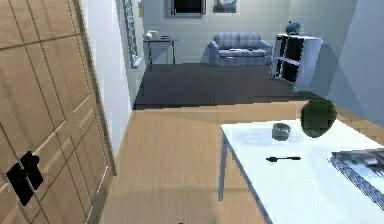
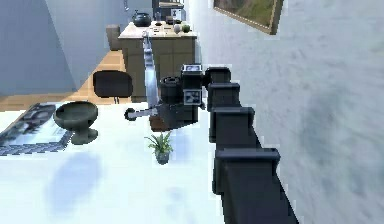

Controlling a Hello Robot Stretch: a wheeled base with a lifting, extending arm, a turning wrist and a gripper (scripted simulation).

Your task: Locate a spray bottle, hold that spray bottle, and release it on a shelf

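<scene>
White table (image 2: 100, 185) spreads across the near ground, w/ the arm (image 2: 235, 140) extended over it. The shelf (image 1: 296, 56) we need stands well apart, at the room's far right. On the table a dark bowl (image 2: 77, 118) sits left. A slim grey-blue shape (image 2: 150, 65) rises just above the gripper (image 2: 135, 113), w/ a small potted plant (image 2: 160, 147) near it. The shape is poss. the spray bottle, unconfirmed. Its long axis is near upright, top leaning slightly left; nozzle direction unreadable. Gripper apart or together: we can't tell, nor whether it holds anything. We judge locating prob. done and the grasp unclear. Carry & release on shelf remain.
</scene>
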